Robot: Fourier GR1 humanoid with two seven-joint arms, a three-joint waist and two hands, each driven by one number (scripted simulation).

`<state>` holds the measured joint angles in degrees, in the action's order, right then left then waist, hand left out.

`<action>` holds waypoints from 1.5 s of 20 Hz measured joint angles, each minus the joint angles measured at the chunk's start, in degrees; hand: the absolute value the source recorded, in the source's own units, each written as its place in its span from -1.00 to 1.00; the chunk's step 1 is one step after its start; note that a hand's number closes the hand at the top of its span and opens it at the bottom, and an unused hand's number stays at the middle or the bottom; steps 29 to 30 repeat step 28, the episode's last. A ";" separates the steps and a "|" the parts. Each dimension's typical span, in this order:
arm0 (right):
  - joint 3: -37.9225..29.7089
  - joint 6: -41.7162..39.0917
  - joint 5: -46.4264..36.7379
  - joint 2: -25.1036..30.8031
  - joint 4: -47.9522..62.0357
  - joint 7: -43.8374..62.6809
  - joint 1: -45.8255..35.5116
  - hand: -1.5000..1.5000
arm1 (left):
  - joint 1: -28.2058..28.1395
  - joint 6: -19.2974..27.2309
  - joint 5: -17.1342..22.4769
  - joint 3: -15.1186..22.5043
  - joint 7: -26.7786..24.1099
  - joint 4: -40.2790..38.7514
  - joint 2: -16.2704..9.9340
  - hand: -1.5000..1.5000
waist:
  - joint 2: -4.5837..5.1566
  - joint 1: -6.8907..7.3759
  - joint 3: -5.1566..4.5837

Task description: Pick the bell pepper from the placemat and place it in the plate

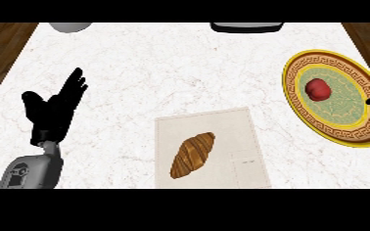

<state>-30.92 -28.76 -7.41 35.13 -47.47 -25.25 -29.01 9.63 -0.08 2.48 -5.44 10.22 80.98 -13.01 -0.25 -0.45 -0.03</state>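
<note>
A red bell pepper [318,88] lies on the plate [300,107], a yellow-rimmed plate with a green patterned centre at the right edge of the counter. The beige placemat [235,127] sits at the lower middle and carries a brown croissant [193,154]. My left hand [52,111] shows at the left with its fingers straight and pointing up, holding nothing, far from both mat and plate. A tiny black speck at the right edge beside the plate is too small to identify; the right hand does not show.
A grey round object [70,27] is cut off at the top left and a dark appliance base [245,27] at the top middle. Dark wood borders the white marble counter [159,73] at both upper corners.
</note>
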 measured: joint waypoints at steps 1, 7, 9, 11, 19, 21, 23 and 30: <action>-0.74 -2.29 1.56 0.84 0.45 1.36 0.14 -1.00 | -0.10 -0.26 0.17 -0.18 -0.22 -0.13 -0.10 0.00 | 0.03 0.02 -0.01; -2.28 -8.41 6.12 4.49 4.37 1.81 1.10 -1.00 | -0.60 0.19 -1.01 0.86 0.29 1.18 1.22 0.00 | 0.23 0.50 0.04; -2.01 -8.29 6.07 5.90 6.42 0.43 1.11 -1.00 | 0.03 -0.07 -1.01 0.45 -0.37 0.11 1.27 0.00 | 0.29 0.62 0.05; -1.87 -8.09 6.12 7.22 8.57 -1.16 1.48 -1.00 | 0.12 0.13 -1.42 0.55 -0.21 0.27 1.49 0.00 | 0.34 0.72 0.06; -0.28 -5.03 4.30 11.76 17.51 -7.83 1.84 -1.00 | -0.11 -1.16 -1.31 0.38 -1.19 -0.68 1.70 0.00 | 0.52 1.19 0.13; 0.24 -4.43 3.74 13.09 19.47 -8.81 1.34 -1.00 | 0.20 -1.20 -1.20 0.05 -0.77 -0.41 1.49 0.00 | 0.58 1.34 0.17; 0.59 -3.96 3.21 14.60 21.55 -9.94 1.21 -1.00 | 0.58 -0.75 -1.56 0.27 -0.61 -0.25 1.88 0.00 | 0.66 1.49 0.20; 2.14 -2.37 1.56 16.76 25.03 -12.26 0.93 -1.00 | 0.58 -0.49 -1.89 0.77 -0.66 0.22 2.62 0.00 | 0.74 1.78 0.25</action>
